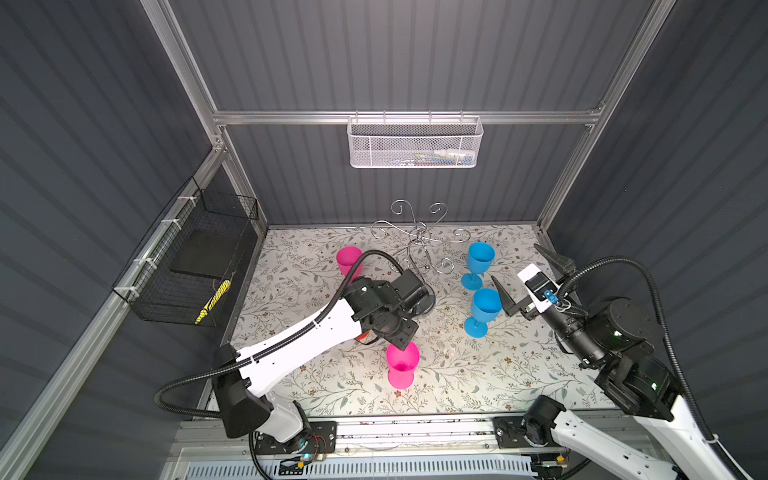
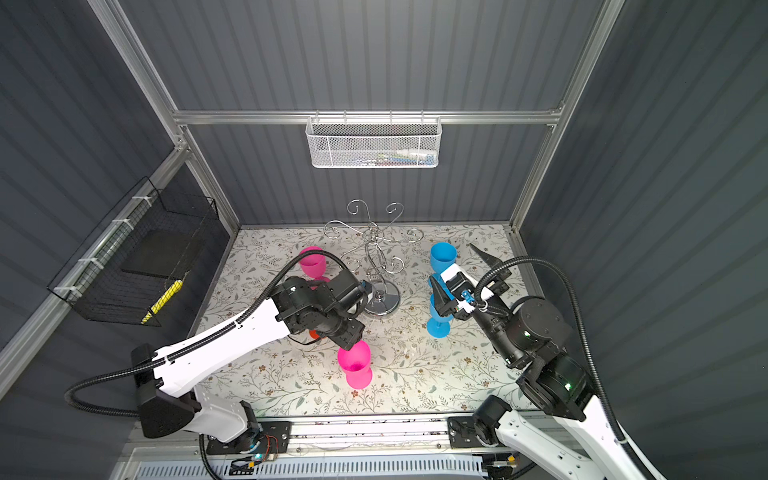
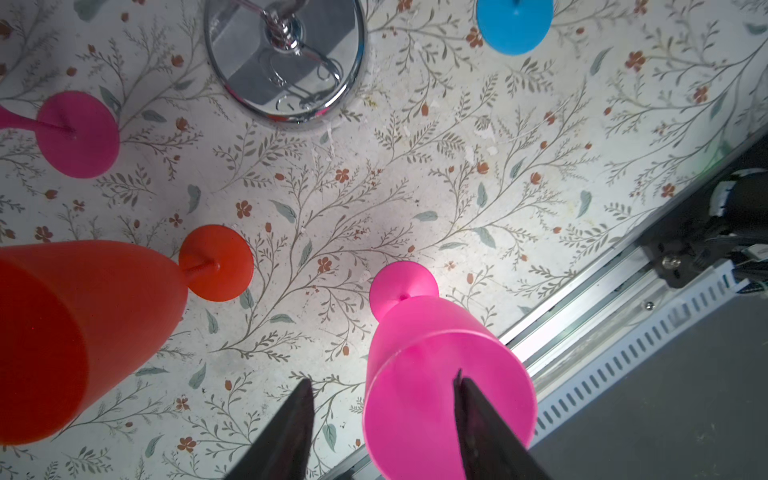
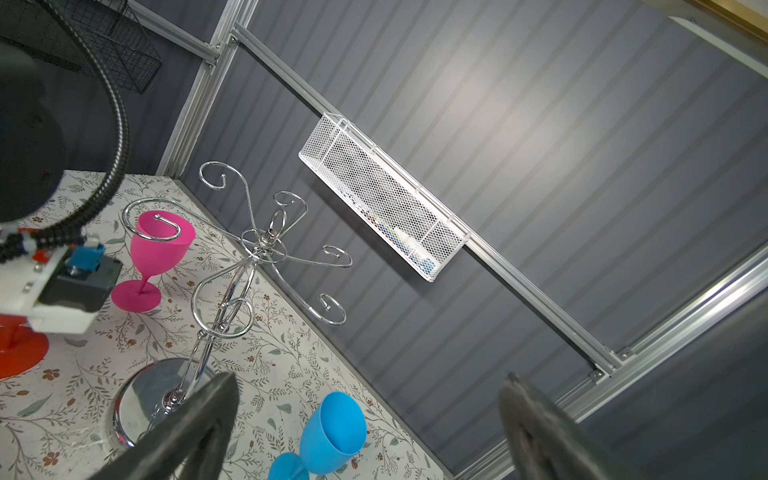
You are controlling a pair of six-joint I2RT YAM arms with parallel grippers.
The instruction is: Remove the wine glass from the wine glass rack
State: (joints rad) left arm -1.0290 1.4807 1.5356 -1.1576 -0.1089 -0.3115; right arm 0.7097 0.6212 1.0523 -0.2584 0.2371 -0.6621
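The chrome wine glass rack (image 1: 420, 236) (image 2: 382, 301) (image 4: 257, 249) stands at the back middle of the table, and no glass hangs on its scroll arms. A pink wine glass (image 1: 402, 365) (image 3: 436, 374) stands upright on the table in front of it. My left gripper (image 3: 383, 376) hangs open right over this glass, one finger above its mouth and the other outside its wall, apart from it. My right gripper (image 1: 514, 262) (image 4: 370, 378) is wide open and holds nothing, raised beside two blue wine glasses (image 1: 484, 309).
A second pink glass (image 1: 349, 259) stands left of the rack. An orange glass (image 3: 62, 332) stands under my left arm. The farther blue glass (image 1: 480, 259) is right of the rack. A white mesh basket (image 1: 413, 143) hangs on the back wall and a black wire basket (image 1: 195, 257) on the left wall.
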